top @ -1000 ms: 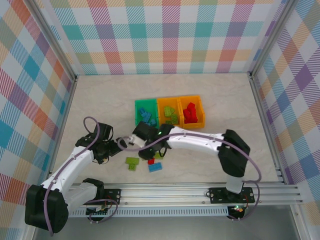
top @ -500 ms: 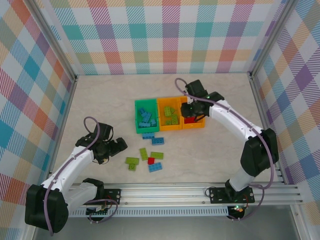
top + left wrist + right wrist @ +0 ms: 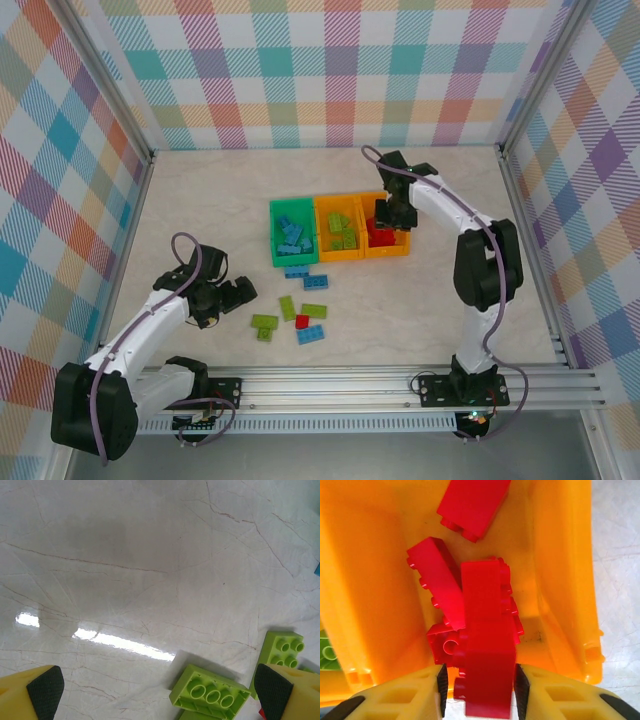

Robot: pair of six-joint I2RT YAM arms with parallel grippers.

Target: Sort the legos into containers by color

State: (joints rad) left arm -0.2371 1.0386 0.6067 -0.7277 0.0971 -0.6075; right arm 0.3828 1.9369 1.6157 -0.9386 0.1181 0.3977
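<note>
**Marbled bench, red brick over bin**
Right pincer hangs above the right-hand orange bin, a red brick between its pads; clamped or loose, I cannot tell. Left pincer gapes wide near loose lime bricks.

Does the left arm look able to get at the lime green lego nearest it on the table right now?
Likely yes. The left end effector is open, and the lime green lego lies flat on the table just ahead of it, with nothing in the way.
</note>
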